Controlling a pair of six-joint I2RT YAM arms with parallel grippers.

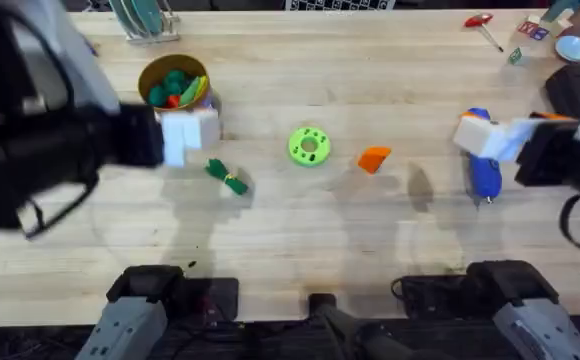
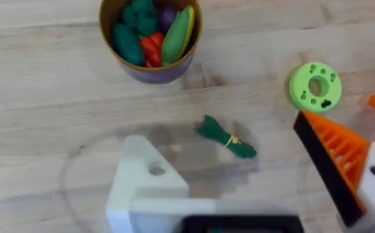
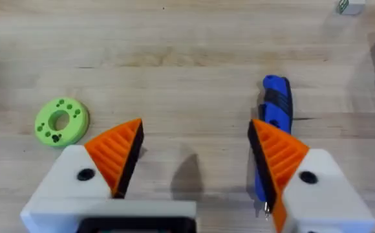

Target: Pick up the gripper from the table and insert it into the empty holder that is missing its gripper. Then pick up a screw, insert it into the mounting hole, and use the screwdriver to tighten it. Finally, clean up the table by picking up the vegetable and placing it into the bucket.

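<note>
Wooden table (image 1: 300, 235), light planks, grain running left-right. Resting directly on it: yellow-gold bucket (image 1: 174, 84) at far left, holding toy produce; small green vegetable (image 1: 227, 177) just in front of it; flat green disc with holes (image 1: 309, 145) near centre; loose orange gripper (image 1: 374, 159) just right of disc; blue screwdriver (image 1: 483, 172) further right; red-handled tool (image 1: 484, 27) at far right edge.

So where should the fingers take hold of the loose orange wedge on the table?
Judging from the overhead view, the orange wedge lies flat on the table, apart from the green disc. Probably come straight down and pinch across its two broad sides near the thick end; the thin tip would likely slip.
</note>
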